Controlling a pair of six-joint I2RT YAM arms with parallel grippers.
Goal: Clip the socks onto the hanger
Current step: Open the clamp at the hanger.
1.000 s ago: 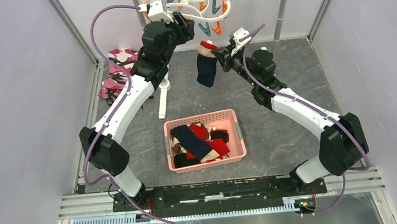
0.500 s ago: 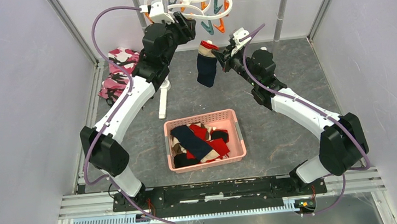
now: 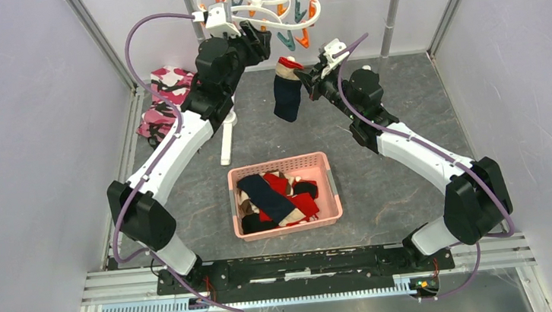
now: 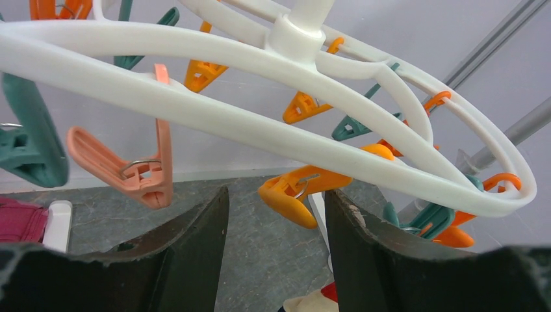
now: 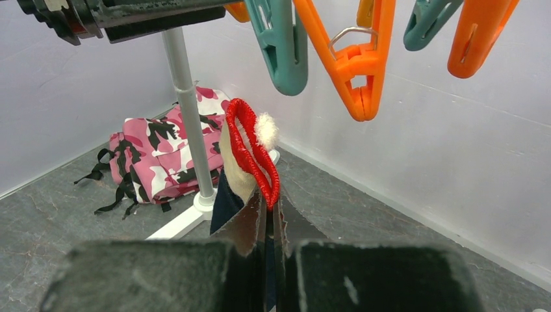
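Observation:
The hanger (image 3: pixel 258 3), a white oval ring hung with orange and teal clips, hangs at the back of the cell. My left gripper (image 3: pixel 258 37) is raised just under it and stands open. In the left wrist view the hanger ring (image 4: pixel 195 110) fills the top, and an orange clip (image 4: pixel 291 198) hangs between my left gripper's (image 4: pixel 276 194) fingertips, nearer the right one. My right gripper (image 3: pixel 307 77) is shut on a navy sock (image 3: pixel 286 98) with a red cuff (image 5: pixel 256 153), which hangs below an orange clip (image 5: pixel 360 71). The jaws of the right gripper (image 5: pixel 271 207) pinch the cuff.
A pink basket (image 3: pixel 281 161) in the middle of the floor holds several more socks (image 3: pixel 273 198). A pink camouflage backpack (image 3: pixel 163 90) lies at the back left beside a grey rack pole (image 5: pixel 188 117) with a white foot (image 3: pixel 227 141). Another pole (image 3: pixel 394 7) stands at the back right.
My left gripper has barely moved, and the hanger has swayed a little. The right arm and its sock have not moved.

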